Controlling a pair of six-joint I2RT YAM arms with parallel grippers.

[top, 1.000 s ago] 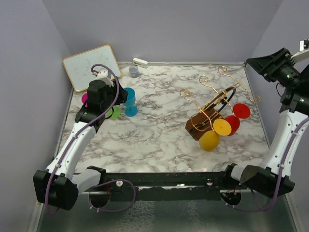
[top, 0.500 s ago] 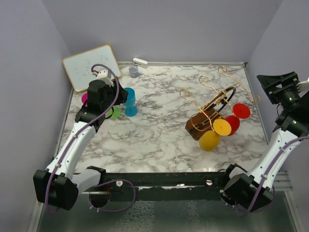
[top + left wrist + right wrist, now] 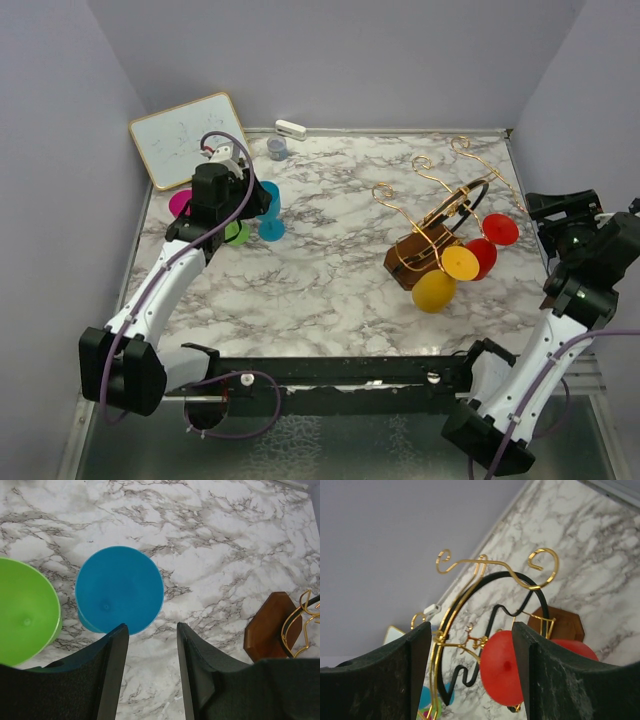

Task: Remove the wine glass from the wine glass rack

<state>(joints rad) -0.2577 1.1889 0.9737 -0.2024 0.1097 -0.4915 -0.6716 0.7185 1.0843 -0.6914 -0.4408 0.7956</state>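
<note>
The wine glass rack (image 3: 415, 255) is a dark brown block with curling gold wire arms, standing right of the table's middle. A red wine glass (image 3: 500, 229) and a yellow one (image 3: 460, 263) hang from it. My right gripper (image 3: 548, 222) hovers just right of the rack, open and apart from it. In the right wrist view the gripper (image 3: 471, 627) frames the gold arms (image 3: 495, 567) and a red glass foot (image 3: 502, 667) farther off. My left gripper (image 3: 258, 200) is open above a blue glass (image 3: 270, 212). In the left wrist view the gripper (image 3: 150, 630) holds nothing, with the blue glass (image 3: 119, 587) just beyond its fingertips.
A green glass (image 3: 237, 233) and a pink one (image 3: 181, 203) stand beside the blue glass. A whiteboard (image 3: 188, 138) leans in the back left corner, with a white eraser (image 3: 291, 129) and a small grey cup (image 3: 277, 148) along the back edge. Walls close in on three sides.
The right arm has swung down from high at the back right to just right of the rack, its jaws a little wider. The left arm has shifted slightly.
</note>
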